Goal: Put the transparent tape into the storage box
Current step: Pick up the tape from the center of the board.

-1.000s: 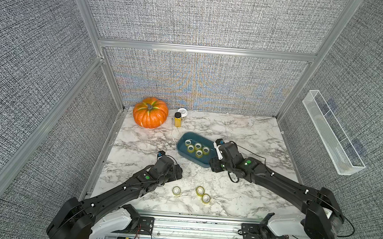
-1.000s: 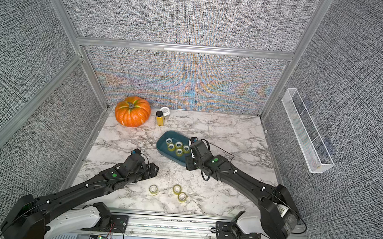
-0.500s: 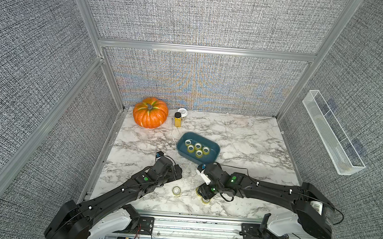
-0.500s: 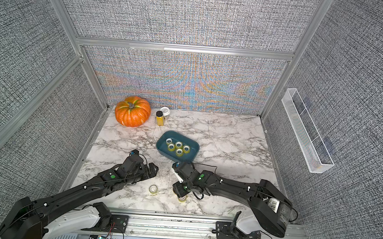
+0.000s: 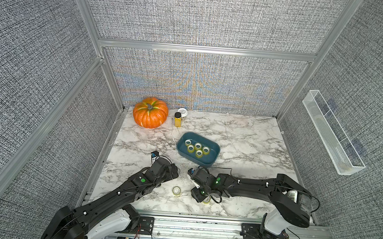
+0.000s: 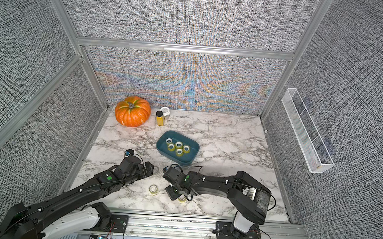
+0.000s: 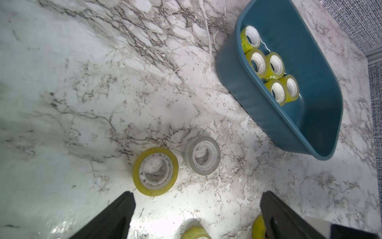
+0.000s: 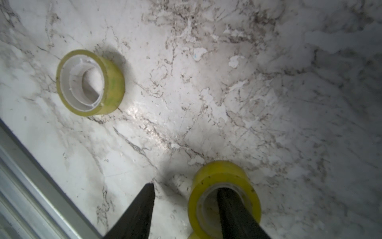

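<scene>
The storage box (image 5: 206, 163) (image 6: 183, 162), a teal tub, sits mid-table and holds several yellowish tape rolls (image 5: 197, 149). My right gripper (image 5: 204, 197) (image 8: 187, 187) is low over a yellow transparent tape roll (image 8: 225, 171) near the front edge. One finger is inside its core, the other stands outside, clear of its wall, so the jaws are open. A second roll (image 5: 176, 190) (image 8: 91, 82) lies to its left. My left gripper (image 5: 175, 169) (image 7: 196, 207) hovers open and empty beside a flat yellow roll (image 7: 155, 171) and a clear roll (image 7: 202, 155).
An orange pumpkin (image 5: 150, 115), a yellow bottle (image 5: 178, 119) and a white lid (image 5: 182, 111) stand at the back left. A white wire-mesh basket (image 5: 332, 136) hangs on the right wall. The metal rail (image 5: 201, 224) runs along the front edge, close to the right gripper.
My right arm swung from beside the storage box to the front of the table and came down onto a roll, its jaws narrowing. The left arm barely moved.
</scene>
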Available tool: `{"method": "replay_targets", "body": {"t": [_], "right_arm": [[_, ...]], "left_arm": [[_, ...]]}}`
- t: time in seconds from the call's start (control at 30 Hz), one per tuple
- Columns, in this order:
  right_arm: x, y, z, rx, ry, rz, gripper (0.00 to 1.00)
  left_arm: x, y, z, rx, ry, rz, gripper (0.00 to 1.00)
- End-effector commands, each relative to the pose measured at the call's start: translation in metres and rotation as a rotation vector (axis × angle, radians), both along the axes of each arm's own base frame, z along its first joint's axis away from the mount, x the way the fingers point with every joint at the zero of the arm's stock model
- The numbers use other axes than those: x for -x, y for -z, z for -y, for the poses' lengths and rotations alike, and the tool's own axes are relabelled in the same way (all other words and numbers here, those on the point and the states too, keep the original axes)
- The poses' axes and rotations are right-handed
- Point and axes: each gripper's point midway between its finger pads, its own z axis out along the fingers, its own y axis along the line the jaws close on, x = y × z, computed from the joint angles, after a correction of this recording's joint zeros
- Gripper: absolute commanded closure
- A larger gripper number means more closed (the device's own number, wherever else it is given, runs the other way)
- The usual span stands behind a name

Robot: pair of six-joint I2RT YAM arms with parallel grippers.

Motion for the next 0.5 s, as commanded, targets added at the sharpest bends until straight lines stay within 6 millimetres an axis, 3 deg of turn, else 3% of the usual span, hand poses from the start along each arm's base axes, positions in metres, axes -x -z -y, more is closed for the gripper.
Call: {"method": "replay_targets", "body": {"t": [0.0, 0.27, 0.47], "right_arm": [[-0.006, 0.006, 0.011, 0.059, 0.037, 0.033, 0.57], [-0.014, 0.009, 0.028, 0.125, 0.082, 0.087, 0.8], [-0.017, -0.013, 0.025, 0.086, 0.076, 0.117, 0.93]], "left_arm": [[-0.002, -0.003, -0.009, -0.034, -0.016, 0.014, 0.0], [-0.003, -0.006, -0.013, -0.015, -0.027, 0.023, 0.0], [-0.004, -0.002, -0.01, -0.012, -0.021, 0.008, 0.0]]}}
